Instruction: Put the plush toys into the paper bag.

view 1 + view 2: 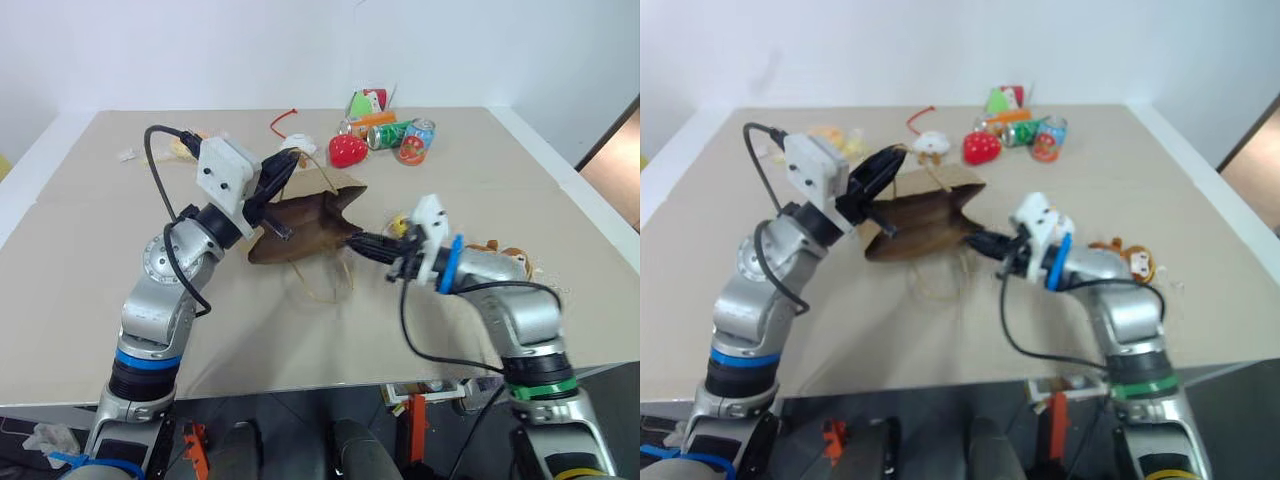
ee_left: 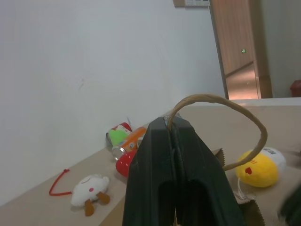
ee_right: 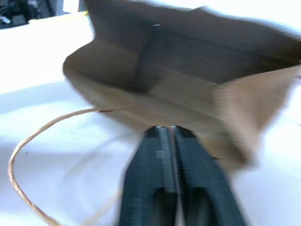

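The plain brown kraft paper bag (image 1: pixel 305 228) lies on its side near the middle of the beige desk (image 1: pixel 90 260), its mouth turned toward the robot's right arm. The left claw (image 1: pixel 281 176) is closed tight on one of the bag's twisted paper loop handles (image 2: pixel 221 101), which arches out from between the two black fingers in the left wrist view, so the upper side of the bag is lifted off the desk. The other loop handle (image 1: pixel 322 283) trails loose on the desk in front of the bag.

The right claw (image 1: pixel 362 243) points level at the bag's open mouth, just beside its lower edge. In the right wrist view its two black fingers (image 3: pixel 157 179) stand almost together with nothing between them, and the bag's dark inside shows beyond them.

The yellow egg-shaped plush toy with a white patch (image 2: pixel 260 167) lies on the desk close beside the bag's mouth, behind the right claw. The brown monkey plush toy with a pale face (image 1: pixel 1127 258) lies further to the right, beside the right forearm. Both are outside the bag.

At the far edge are a white plush with orange feet and a red cord (image 2: pixel 89 186), a red strawberry-shaped toy (image 1: pixel 347 150) and some drink cans (image 1: pixel 415 140).
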{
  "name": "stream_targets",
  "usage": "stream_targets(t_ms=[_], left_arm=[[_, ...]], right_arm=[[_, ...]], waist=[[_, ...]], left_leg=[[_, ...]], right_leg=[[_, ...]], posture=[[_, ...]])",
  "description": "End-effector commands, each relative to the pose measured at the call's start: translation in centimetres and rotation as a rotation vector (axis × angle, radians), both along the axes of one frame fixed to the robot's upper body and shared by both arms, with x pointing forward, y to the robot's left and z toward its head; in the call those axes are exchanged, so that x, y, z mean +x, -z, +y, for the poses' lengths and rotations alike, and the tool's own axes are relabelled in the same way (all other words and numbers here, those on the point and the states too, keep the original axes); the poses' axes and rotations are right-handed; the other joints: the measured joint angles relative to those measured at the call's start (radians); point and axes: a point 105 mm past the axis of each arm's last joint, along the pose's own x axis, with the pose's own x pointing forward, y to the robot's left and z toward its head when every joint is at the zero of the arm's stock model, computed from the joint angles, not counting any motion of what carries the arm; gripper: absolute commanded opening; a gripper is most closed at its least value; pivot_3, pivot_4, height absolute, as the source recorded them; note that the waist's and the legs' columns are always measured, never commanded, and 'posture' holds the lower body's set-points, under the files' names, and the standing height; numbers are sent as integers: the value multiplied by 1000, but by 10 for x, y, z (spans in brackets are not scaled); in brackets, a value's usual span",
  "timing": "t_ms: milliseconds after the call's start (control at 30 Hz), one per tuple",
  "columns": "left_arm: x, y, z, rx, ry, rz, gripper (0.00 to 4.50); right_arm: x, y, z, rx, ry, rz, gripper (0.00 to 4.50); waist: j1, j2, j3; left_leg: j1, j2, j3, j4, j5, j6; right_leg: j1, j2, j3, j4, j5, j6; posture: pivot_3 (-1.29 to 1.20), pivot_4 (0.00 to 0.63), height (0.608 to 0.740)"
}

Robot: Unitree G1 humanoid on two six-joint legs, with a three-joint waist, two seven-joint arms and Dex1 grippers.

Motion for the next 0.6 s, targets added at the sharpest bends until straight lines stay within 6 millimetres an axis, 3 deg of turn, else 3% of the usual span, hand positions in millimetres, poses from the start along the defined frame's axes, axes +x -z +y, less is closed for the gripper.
stream_targets(t_ms=[33, 200, 300, 367, 500, 600], left_arm=[[-14, -14, -1, -7, 23, -58, 0], [-21, -12, -4, -21, 55, -24, 0], [-25, -15, -5, -38, 76, -11, 0], [-25, -17, -5, -40, 77, -12, 0], [-26, -19, -5, -32, 67, -19, 0], [-26, -19, -4, -27, 63, -20, 0]], right_arm=[[14, -29, -30, -2, 109, -102, 2276], [52, -25, -63, -121, 343, -161, 4400], [69, -14, -67, -161, 427, -149, 4400], [78, 7, -68, -226, 464, -110, 4400], [83, 40, -71, -272, 522, -10, 4400], [80, 52, -73, -293, 524, 26, 4400]], waist=[[-2, 0, 0], [-3, 0, 0], [-4, 0, 0], [-4, 0, 0], [-2, 0, 0], [-2, 0, 0]], left_leg=[[0, 0, 0, 0, 0, 0], [1, 0, 0, 0, 0, 0], [1, 0, 1, 0, 0, 0], [1, 0, 1, 0, 0, 0], [0, -1, 1, -1, 0, 0], [0, -1, 1, -1, 0, 0]], right_leg=[[0, 0, 0, 0, 0, 0], [0, 0, 0, 0, 0, 0], [0, 0, 1, 0, 0, 0], [0, 0, 1, 0, 0, 0], [-1, 0, 2, 0, 0, 0], [-1, 0, 2, 0, 0, 0]], posture=[[0, 150, 740], [0, 150, 740], [0, 150, 740], [0, 150, 740], [0, 150, 740], [0, 150, 740]])
